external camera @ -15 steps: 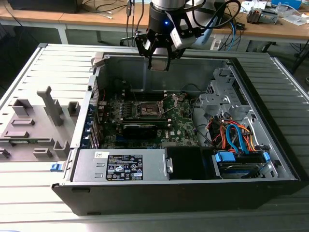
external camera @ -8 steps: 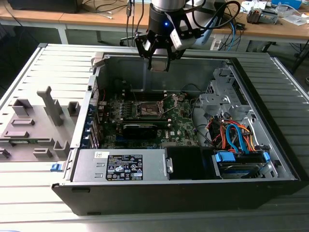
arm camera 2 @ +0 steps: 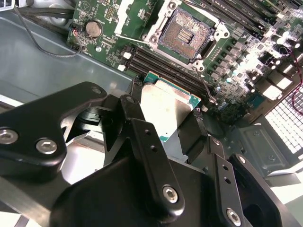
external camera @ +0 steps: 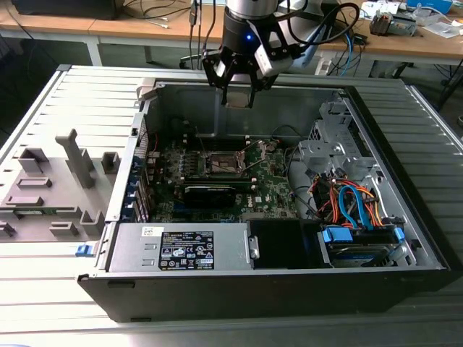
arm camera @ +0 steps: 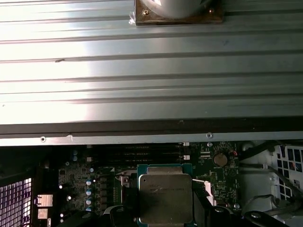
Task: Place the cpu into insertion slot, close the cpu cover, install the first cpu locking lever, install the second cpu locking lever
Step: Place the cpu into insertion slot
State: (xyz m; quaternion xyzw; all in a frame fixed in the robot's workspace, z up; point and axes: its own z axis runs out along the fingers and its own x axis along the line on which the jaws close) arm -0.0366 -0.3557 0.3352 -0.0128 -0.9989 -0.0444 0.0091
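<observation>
My gripper (external camera: 239, 92) hangs over the inside of the open computer case, shut on the cpu (arm camera 2: 166, 105). The chip's pale metal top and green edge sit between the black fingers (arm camera 2: 134, 109) in both wrist views, cpu (arm camera: 165, 197) included. The insertion slot (arm camera 2: 185, 34) lies open on the green board, dark with a silver frame, empty, some way below and ahead of the chip. In the exterior view the insertion slot (external camera: 223, 163) is at the board's middle, in front of the gripper. A silver plate, probably the raised cpu cover (arm camera 2: 126, 13), stands beside the slot.
The case (external camera: 405, 238) lies on a ribbed grey table. Black memory slots (arm camera 2: 156, 61) run beside the socket. A power supply (external camera: 181, 249) fills the case's front, and drive bays with orange and blue cables (external camera: 354, 206) sit at the exterior view's right. Grey fixtures (external camera: 58, 181) stand at its left.
</observation>
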